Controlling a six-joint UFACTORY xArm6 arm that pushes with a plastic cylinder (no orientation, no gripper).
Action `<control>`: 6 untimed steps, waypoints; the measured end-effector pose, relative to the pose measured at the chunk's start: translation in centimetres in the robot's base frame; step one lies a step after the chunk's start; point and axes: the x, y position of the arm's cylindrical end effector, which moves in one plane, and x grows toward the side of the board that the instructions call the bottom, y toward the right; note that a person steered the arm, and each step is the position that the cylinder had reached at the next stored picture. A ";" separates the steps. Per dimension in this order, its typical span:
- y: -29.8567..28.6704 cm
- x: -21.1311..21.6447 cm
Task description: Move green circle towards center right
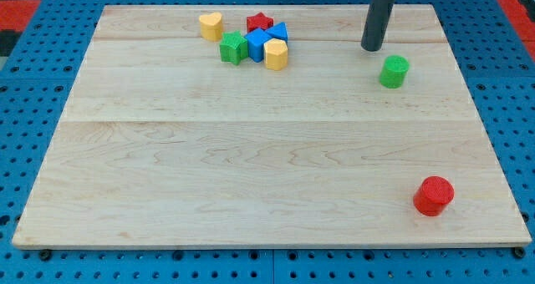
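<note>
While my tip (371, 48) sits on the tabletop (251, 150), the green circle (394, 71) waits just right of it — not touching. No fingers show — only a rod holding nothing.

Green circle (394, 71) stands upright, upper right board.

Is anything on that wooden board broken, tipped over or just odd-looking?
Nothing stands out. The green circle and red circle sit upright and apart, the other blocks huddle near the view's top, and my tip rests just up-left of the green circle.
</note>
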 end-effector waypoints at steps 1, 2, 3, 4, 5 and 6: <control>0.6 3.9; 0.6 8.6; 0.6 10.8; 0.6 8.4; 1.6 8.1; 3.0 10.0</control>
